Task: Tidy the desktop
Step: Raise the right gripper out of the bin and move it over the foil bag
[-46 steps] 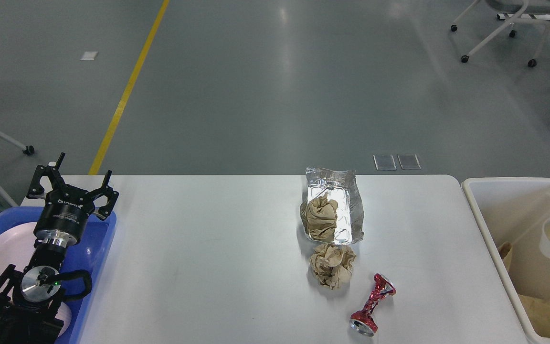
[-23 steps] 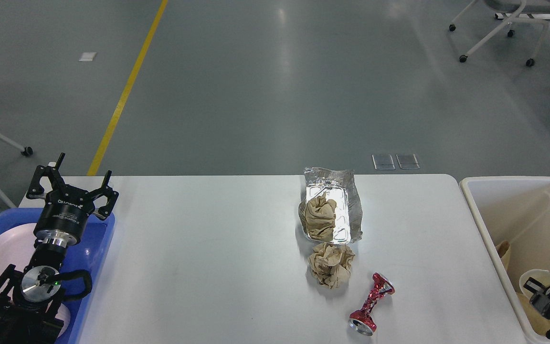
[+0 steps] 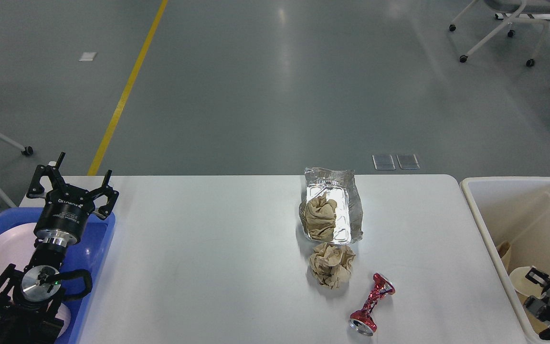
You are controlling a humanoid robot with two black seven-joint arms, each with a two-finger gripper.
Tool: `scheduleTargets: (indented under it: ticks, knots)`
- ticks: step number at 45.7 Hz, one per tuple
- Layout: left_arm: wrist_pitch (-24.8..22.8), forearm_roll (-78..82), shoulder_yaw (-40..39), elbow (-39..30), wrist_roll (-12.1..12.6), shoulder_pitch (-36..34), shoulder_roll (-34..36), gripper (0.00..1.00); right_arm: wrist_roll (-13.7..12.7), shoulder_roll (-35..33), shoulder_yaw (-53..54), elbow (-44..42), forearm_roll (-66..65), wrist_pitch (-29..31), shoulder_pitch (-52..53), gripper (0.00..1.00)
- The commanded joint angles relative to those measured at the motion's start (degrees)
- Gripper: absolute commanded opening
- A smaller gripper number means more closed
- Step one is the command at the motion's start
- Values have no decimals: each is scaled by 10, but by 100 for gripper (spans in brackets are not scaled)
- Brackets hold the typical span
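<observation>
Text | we read only one white brand mark, upside-down, on our left gripper point(image 3: 72, 184) body – seems "ROBOTIQ" | crushed red can point(image 3: 372, 304): print unreadable

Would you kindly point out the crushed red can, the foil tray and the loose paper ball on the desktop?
crushed red can point(image 3: 373, 304), head view, on its twisted waist.
foil tray point(image 3: 355, 206), head view, on its right foil wall.
loose paper ball point(image 3: 332, 264), head view, on its crumpled centre.

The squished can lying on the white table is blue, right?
Not quite. In the head view the crushed can is red, not blue. It does lie on the white desktop, just in front of the loose ball of crumpled brown paper.
</observation>
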Motion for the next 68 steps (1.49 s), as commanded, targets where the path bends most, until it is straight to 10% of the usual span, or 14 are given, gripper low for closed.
scheduleTargets:
  ticks: [1,8,19,26,34,61,68]
  knots:
    - [0,0,0,0,0,0,0,96,0,1,3,4,2,-1,2,100]
    - [0,0,0,0,0,0,0,96,0,-10,24,68,2,5,55,100]
    - [0,0,0,0,1,0,0,96,-1,-94,23,391,-4,24,346,100]
    - [0,0,0,0,0,0,0,96,-1,-90,18,498,-5,139,500,100]
    - [0,0,0,0,0,0,0,96,0,-77,15,516,-5,276,698,100]
    - [0,0,0,0,0,0,0,96,1,65,-57,634,-5,297,830,100]
    - [0,0,0,1,0,0,0,96,1,97,-57,671,-5,472,898,100]
